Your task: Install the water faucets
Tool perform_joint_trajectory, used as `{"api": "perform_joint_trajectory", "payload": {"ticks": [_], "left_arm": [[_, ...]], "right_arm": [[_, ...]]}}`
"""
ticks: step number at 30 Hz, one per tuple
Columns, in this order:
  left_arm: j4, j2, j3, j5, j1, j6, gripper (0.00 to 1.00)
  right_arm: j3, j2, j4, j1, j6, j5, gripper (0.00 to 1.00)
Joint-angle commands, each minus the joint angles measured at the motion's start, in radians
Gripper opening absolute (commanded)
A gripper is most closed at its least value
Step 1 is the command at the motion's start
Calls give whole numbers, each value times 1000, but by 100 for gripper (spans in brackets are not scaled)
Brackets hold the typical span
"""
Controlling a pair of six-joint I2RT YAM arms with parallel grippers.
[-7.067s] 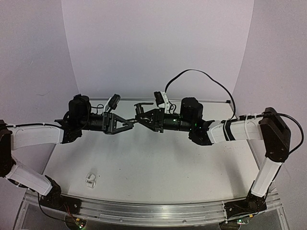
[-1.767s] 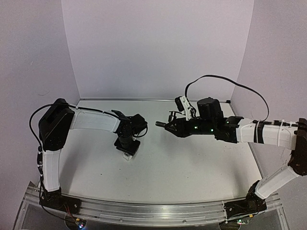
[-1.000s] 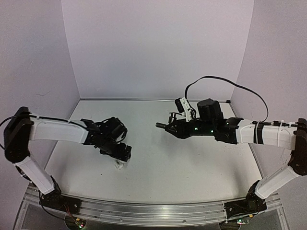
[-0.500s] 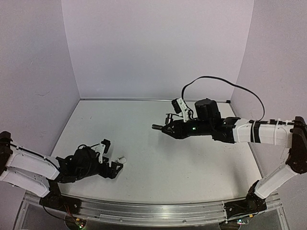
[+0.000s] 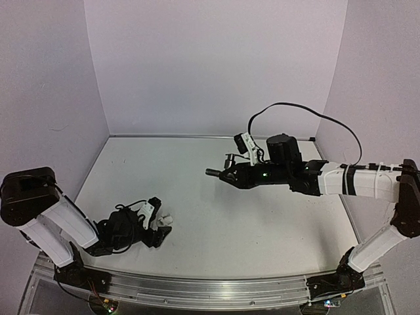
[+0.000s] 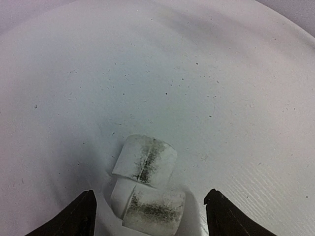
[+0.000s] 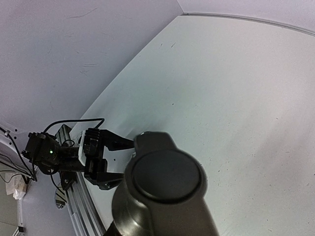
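A small white plastic fitting of two stubby cylinders lies on the table. My left gripper is open around it, with a gap between the fitting and each black fingertip. From above, the left gripper sits low near the front left edge, with the fitting at its tips. My right gripper hovers over mid-table, shut on the dark grey water faucet, which points left. In the right wrist view the faucet fills the lower middle and hides the fingers.
An aluminium rail runs along the near table edge, close in front of the left gripper. Pale walls enclose the back and sides. A black cable loops above the right arm. The left gripper shows in the right wrist view.
The left arm has swung down and back toward the near left edge, and its gripper now lies low with the fitting between narrowing jaws. The right arm drifted slightly left with the faucet.
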Motion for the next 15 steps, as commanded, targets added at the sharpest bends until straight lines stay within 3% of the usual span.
{"api": "perform_joint_trajectory", "payload": {"ticks": [1, 5, 10, 15], "left_arm": [[145, 99, 46, -40, -12, 65, 75], [158, 133, 71, -66, -19, 84, 60], [125, 25, 56, -102, -28, 27, 31], [-458, -143, 260, -117, -28, -164, 8]], "right_arm": [[24, -41, 76, 1, 6, -6, 0], [14, -49, 77, 1, 4, 0, 0], [12, -50, 78, 1, 9, -7, 0], [9, -52, 83, 2, 3, -5, 0]]}}
